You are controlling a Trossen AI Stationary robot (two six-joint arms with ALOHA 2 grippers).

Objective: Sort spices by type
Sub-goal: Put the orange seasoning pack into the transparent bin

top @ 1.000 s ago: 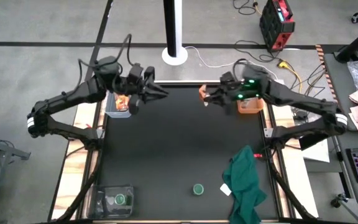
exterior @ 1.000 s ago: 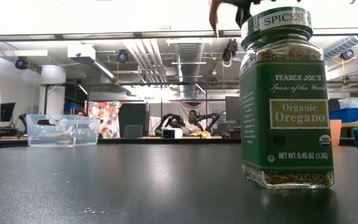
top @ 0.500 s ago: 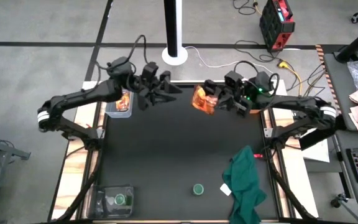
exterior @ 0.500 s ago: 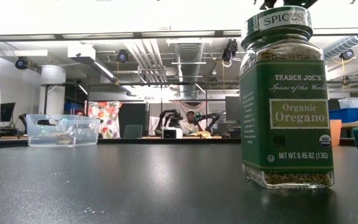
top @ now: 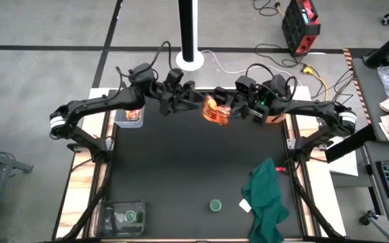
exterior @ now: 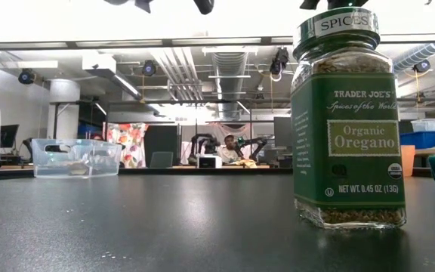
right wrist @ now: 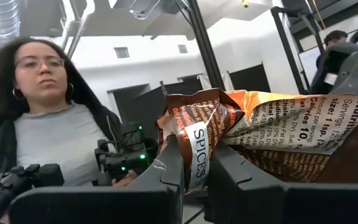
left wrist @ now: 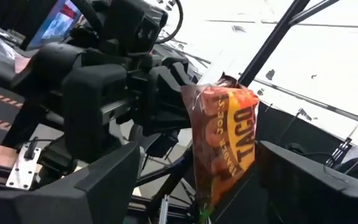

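My right gripper (top: pixel 223 109) is shut on a crinkly orange-copper foil packet (top: pixel 213 110), high above the table's far middle. My left gripper (top: pixel 193 102) is open just left of the packet; in the left wrist view its fingers stand on either side of the packet (left wrist: pixel 225 143) without touching it. A second packet lies in the clear bin (top: pixel 128 115) at the far left. One green-lidded jar (top: pixel 215 204) stands on the table near the front; it also shows in the low view (exterior: pixel 346 121). Another green-lidded jar (top: pixel 131 216) sits in the near-left bin. The white-capped jars are out of view. My right gripper pinches the packet between its two fingers at one crumpled end (right wrist: pixel 194 146), beside the strip reading SPICES. The fingers come level from the table's right side. The packet is lifted clear of the table and sticks out toward my left gripper, its free end (left wrist: pixel 213 199) hanging lower.
A dark green cloth (top: pixel 265 196) and a white paper scrap (top: pixel 246 206) lie at the near right. An orange bin (top: pixel 273 117) stands at the far right under my right arm. A person (right wrist: pixel 48 124) sits beyond the table.
My right gripper has carried the packet up. My left gripper has left the far-left bin and moved right toward the packet, so that its open fingers now flank it.
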